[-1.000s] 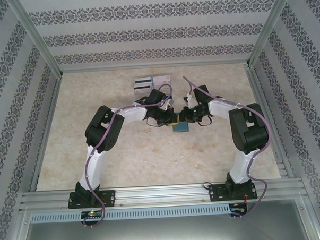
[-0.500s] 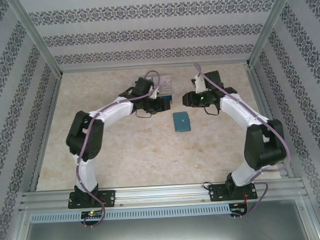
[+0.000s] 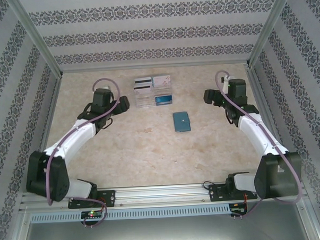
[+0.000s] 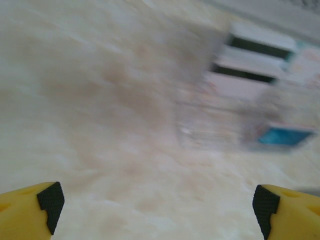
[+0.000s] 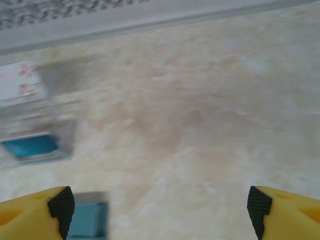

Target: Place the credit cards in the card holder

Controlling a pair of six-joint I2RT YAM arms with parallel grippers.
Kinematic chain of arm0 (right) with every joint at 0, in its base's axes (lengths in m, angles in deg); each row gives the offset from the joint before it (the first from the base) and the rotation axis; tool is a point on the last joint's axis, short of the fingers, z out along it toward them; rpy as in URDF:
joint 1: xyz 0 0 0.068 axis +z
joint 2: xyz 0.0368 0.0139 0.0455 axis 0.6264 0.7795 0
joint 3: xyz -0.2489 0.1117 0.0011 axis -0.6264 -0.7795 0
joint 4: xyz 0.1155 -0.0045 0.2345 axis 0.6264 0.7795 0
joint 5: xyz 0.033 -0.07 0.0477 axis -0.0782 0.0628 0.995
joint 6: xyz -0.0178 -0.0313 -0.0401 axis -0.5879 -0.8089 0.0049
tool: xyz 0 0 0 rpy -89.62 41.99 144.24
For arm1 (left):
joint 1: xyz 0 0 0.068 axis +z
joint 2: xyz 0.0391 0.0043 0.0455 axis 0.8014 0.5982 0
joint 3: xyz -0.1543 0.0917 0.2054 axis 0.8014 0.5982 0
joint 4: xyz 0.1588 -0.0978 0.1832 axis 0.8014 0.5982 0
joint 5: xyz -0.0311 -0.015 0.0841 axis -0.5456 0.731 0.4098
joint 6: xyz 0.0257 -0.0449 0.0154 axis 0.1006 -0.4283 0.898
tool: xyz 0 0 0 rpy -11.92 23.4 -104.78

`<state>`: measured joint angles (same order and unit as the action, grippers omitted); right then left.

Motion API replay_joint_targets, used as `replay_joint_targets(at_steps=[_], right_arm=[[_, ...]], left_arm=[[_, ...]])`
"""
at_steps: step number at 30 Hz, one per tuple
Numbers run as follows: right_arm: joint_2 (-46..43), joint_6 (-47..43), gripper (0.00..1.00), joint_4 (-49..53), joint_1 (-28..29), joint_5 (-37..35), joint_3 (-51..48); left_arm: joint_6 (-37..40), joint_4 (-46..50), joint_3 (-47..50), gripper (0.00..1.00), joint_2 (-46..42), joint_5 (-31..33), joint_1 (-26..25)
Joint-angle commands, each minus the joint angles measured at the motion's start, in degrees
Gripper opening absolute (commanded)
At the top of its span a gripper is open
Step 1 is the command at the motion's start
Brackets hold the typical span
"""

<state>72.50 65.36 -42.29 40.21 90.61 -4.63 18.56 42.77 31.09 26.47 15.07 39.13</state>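
Several credit cards (image 3: 163,100) lay in a clear compartmented tray (image 3: 144,102) just beyond the card holder (image 3: 181,121), a little to its left. The holder lay flat, apparently folded shut, its long axis running fore-and-aft. The left gripper (image 3: 123,103) hung far left of the holder, beside the tray and judged nearer the cards. The right gripper (image 3: 207,95) hung to the holder's right. Both had fingers spread wide, gripping nothing.

left arm (image 3: 78,131) swung leftward, right arm (image 3: 254,131) rightward, card holder (image 3: 181,121) uncovered
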Motion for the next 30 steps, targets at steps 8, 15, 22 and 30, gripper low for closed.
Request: replay_joint_targets(at_steps=[8,15,22,30], right_arm=[[0.9,-0.7,0.98,-27.2,-1.2,-20.0,-15.8],[0.0,-5.0,0.98,-37.3,-1.2,-20.0,-24.1],[2.5,-6.4,0.98,-44.9,-0.9,-18.1,-27.9],[8.5,-11.0,0.98,-59.6,1.0,-8.3,-32.5]], left_arm=[[12.1,-19.1,17.4,1.0,-7.6,30.3,6.1],[17.8,-34.1,27.2,0.99,-6.6,22.0,11.0],[20.1,-54.1,34.0,0.99,-0.2,16.6,13.4],[25.5,-65.5,35.7,1.0,7.0,3.5,13.3]])
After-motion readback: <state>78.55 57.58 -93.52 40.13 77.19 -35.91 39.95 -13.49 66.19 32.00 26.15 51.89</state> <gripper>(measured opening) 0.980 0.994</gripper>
